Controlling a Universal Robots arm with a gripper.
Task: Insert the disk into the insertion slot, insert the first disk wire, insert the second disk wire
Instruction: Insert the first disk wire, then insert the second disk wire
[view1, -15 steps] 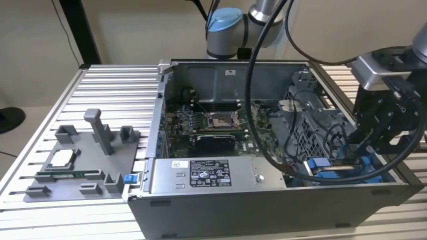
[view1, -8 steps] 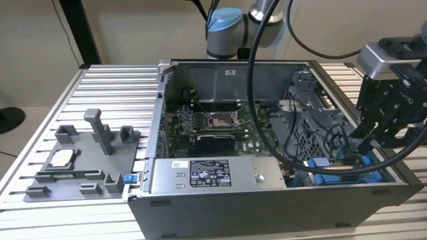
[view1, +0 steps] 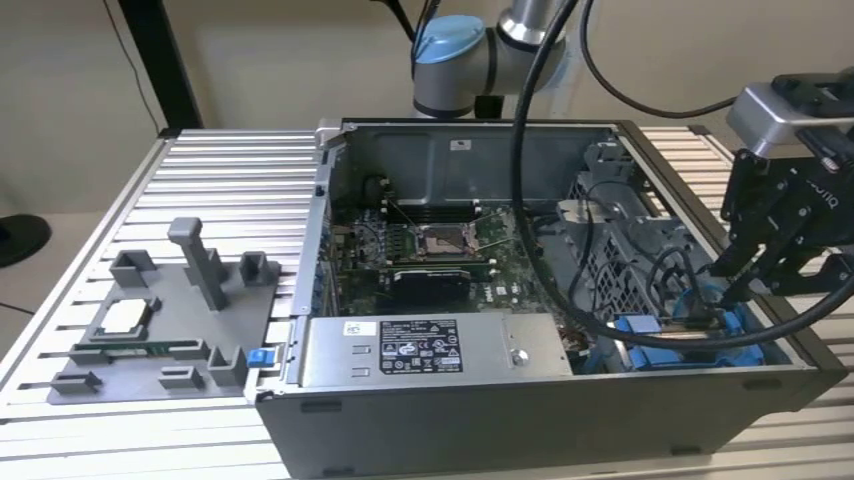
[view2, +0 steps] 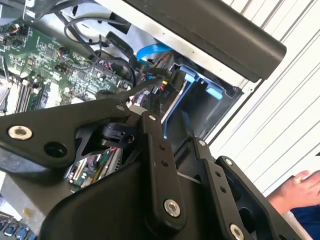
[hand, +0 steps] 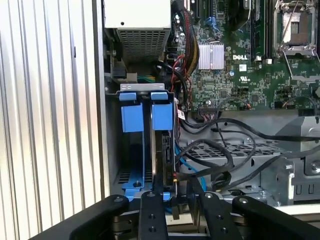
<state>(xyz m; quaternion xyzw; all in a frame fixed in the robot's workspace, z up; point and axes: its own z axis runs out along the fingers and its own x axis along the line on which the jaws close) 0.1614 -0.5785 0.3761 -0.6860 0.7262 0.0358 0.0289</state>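
The disk (hand: 163, 150) stands on edge in the insertion slot (hand: 112, 150), its blue carrier tab (hand: 161, 116) at the top beside a second blue tab (hand: 131, 116). In the exterior view the blue carrier (view1: 643, 327) lies in the case's corner nearest the camera, on the exterior view's right. My black gripper (view1: 727, 292) reaches down into that corner. In the first wrist view my gripper (hand: 172, 194) is open near the black plug of a disk wire (hand: 175, 177) at the disk's end. A black plug with wires (view2: 166, 79) sits by the blue carrier (view2: 192, 80) in the second wrist view.
The open case holds a motherboard (view1: 427, 250), a grey power supply box (view1: 400, 350) and loose black cables (hand: 225, 150) beside the bay. A grey fixture plate (view1: 160, 330) lies on the slatted table at the exterior view's left. A person's hand (view2: 300, 185) is outside the case.
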